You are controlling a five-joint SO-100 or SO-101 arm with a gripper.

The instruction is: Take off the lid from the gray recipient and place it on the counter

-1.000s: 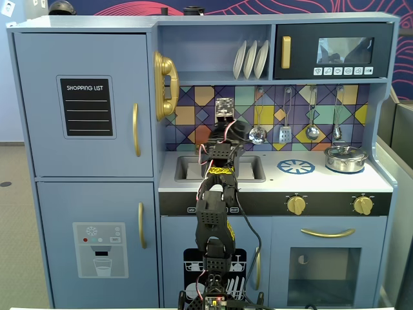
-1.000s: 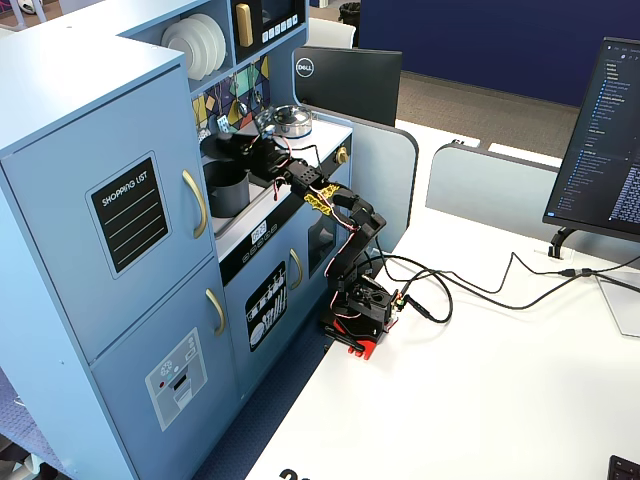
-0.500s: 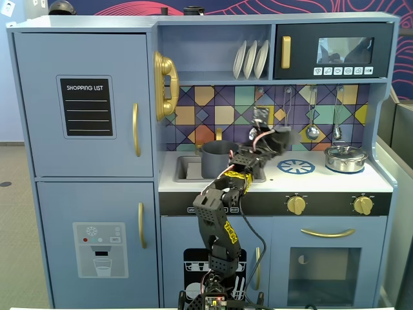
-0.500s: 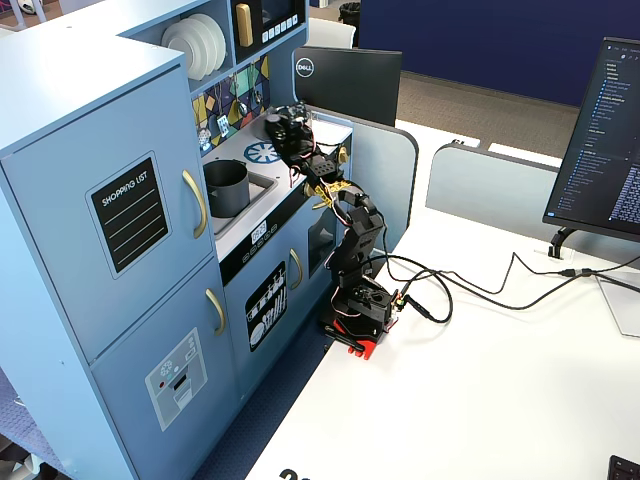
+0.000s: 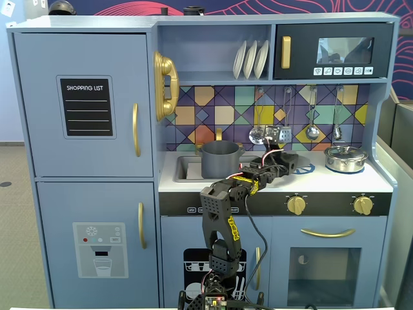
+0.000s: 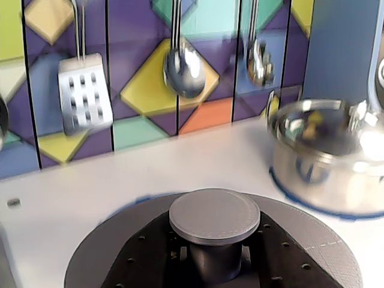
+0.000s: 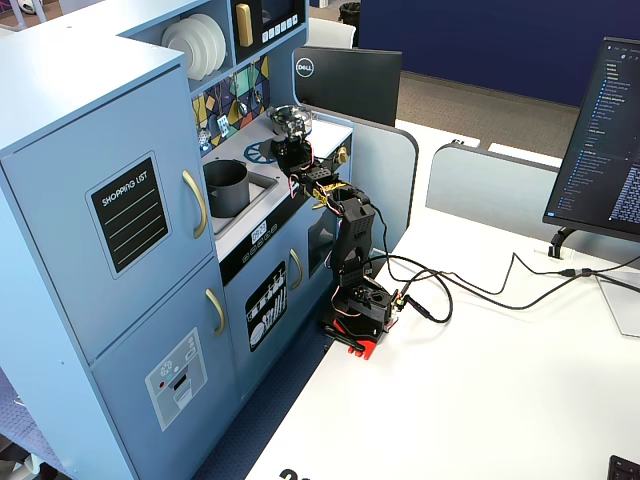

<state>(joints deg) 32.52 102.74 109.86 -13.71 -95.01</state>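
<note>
The gray pot point(image 5: 219, 159) stands open in the recessed sink point(image 5: 186, 168) at the left part of the counter point(image 5: 322, 183), and its rim is bare in both fixed views point(image 7: 226, 186). The lid point(image 6: 210, 252) is no longer on it. In the wrist view the dark disc fills the bottom edge of the picture, with its round knob point(image 6: 215, 217) in the middle, and the gripper point(image 6: 213, 264) closes on the stem under this knob from both sides. The fingers point(image 6: 144, 258) lie flat on the disc. In a fixed view the gripper point(image 5: 288, 162) holds the lid point(image 5: 290, 159) over the counter, to the right of the pot and well apart from it, above the blue burner ring point(image 5: 306, 170). If the disc already touches the worktop, I cannot tell.

To the right in the wrist view stands the shiny steel pot point(image 6: 327, 159) on its own blue ring; it is near the right edge of the lid but apart from it. Behind the lid there is a band of free white counter up to the colored backsplash point(image 6: 144, 90), where a slotted spatula point(image 6: 84, 93) and a ladle point(image 6: 185, 72) hang above the surface. In a fixed view the front edge of the counter point(image 5: 277, 191) runs just under the arm point(image 5: 222, 213).
</note>
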